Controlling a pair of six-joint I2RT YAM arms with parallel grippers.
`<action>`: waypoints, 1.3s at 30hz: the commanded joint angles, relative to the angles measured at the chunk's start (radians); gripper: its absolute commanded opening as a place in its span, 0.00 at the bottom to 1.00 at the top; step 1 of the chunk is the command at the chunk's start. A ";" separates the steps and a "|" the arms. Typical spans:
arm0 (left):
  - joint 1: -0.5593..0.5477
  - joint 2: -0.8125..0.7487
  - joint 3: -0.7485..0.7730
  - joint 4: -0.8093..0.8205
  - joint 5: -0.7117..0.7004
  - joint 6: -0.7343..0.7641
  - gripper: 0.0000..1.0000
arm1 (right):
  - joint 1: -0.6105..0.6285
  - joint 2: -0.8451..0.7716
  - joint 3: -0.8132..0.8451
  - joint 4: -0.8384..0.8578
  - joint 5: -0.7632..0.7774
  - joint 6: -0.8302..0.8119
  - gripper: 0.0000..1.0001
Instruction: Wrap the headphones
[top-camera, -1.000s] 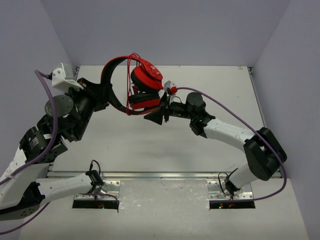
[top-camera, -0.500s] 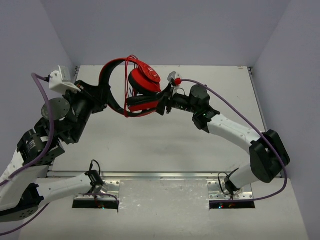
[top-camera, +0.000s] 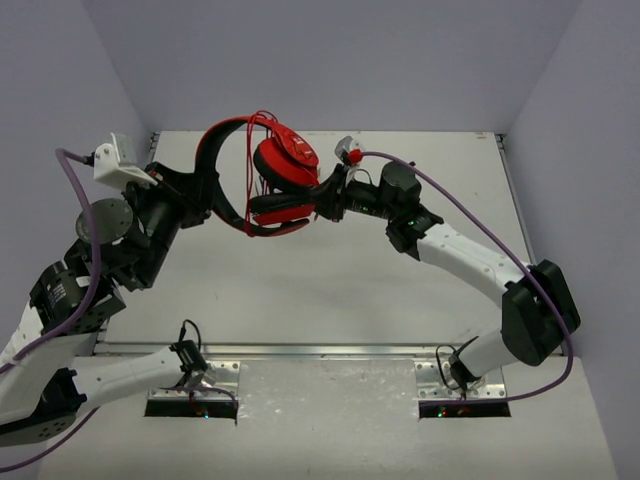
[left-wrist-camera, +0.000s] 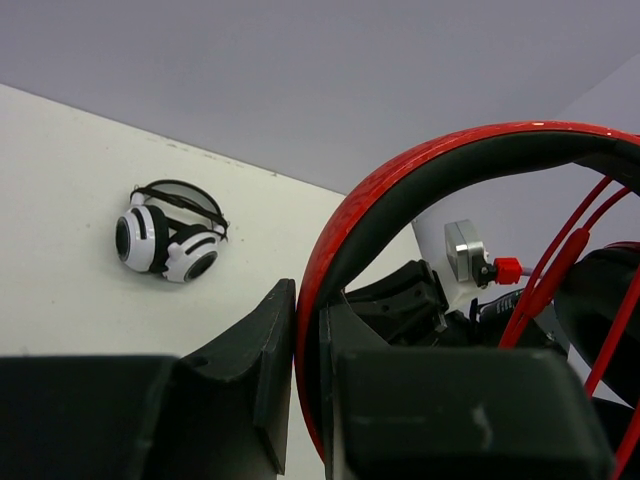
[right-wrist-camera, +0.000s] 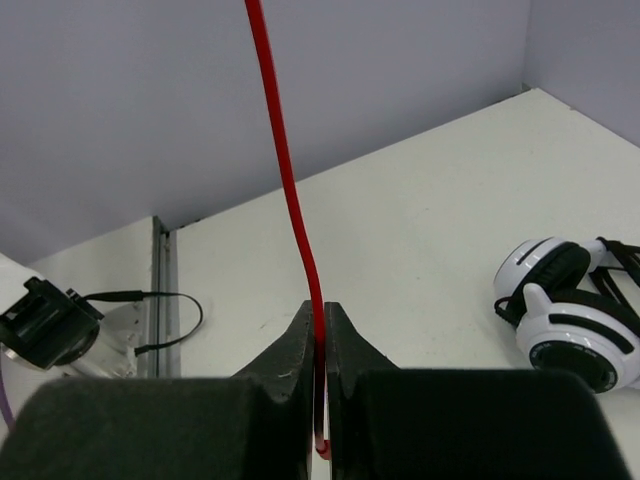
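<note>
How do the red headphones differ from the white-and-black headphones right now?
The red headphones have black padding on red; the white-and-black headphones have black bands on white. The red headphones hang off the table, headband clamped in the left gripper, cable pinched in the right gripper; the white-and-black headphones lie untouched on the table. Both are over-ear.

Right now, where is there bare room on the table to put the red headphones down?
Bare table lies between the two arms, up to the near rail, and in the back right corner. It is crowded back left, where the left end effector and right end effector hold the headphones.
</note>
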 joint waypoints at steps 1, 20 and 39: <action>-0.006 -0.009 0.014 0.080 -0.009 -0.026 0.00 | -0.005 -0.022 0.055 -0.027 -0.029 -0.001 0.01; -0.006 0.127 0.051 0.249 -0.252 -0.112 0.00 | 0.234 -0.143 -0.106 -0.107 0.236 -0.134 0.01; 0.221 0.397 -0.033 0.252 -0.387 -0.017 0.00 | 0.426 -0.255 -0.048 -0.413 0.517 -0.321 0.01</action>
